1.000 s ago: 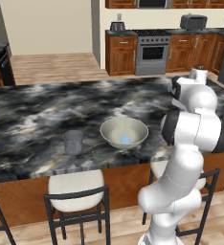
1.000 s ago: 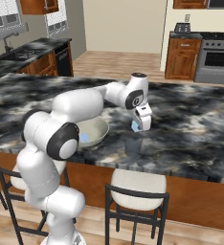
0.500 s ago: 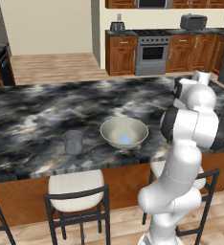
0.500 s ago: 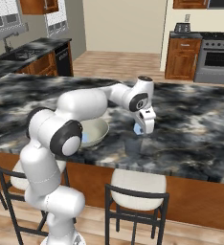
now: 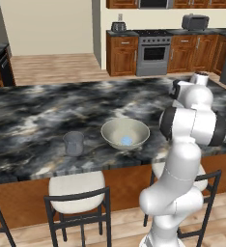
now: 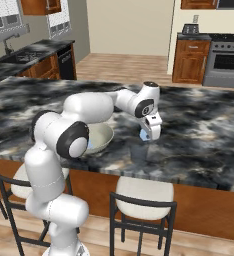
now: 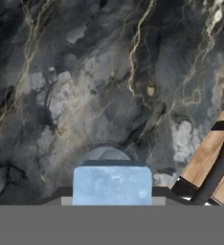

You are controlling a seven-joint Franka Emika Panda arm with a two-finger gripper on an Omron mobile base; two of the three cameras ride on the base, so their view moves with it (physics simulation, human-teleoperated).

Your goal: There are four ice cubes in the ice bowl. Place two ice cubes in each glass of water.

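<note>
We hold one ice cube (image 7: 112, 184) clamped between the gripper (image 6: 148, 136) jaws, poised above a glass of water (image 7: 103, 155), right of the ice bowl (image 6: 101, 138), ready for dropping.

Both base views look forward and down from behind the arm, left and right, sharing the marble counter (image 5: 42, 116) and the ice bowl (image 5: 125, 133). The hand view looks down along the fingers, close over the counter just beyond their tips.
</note>
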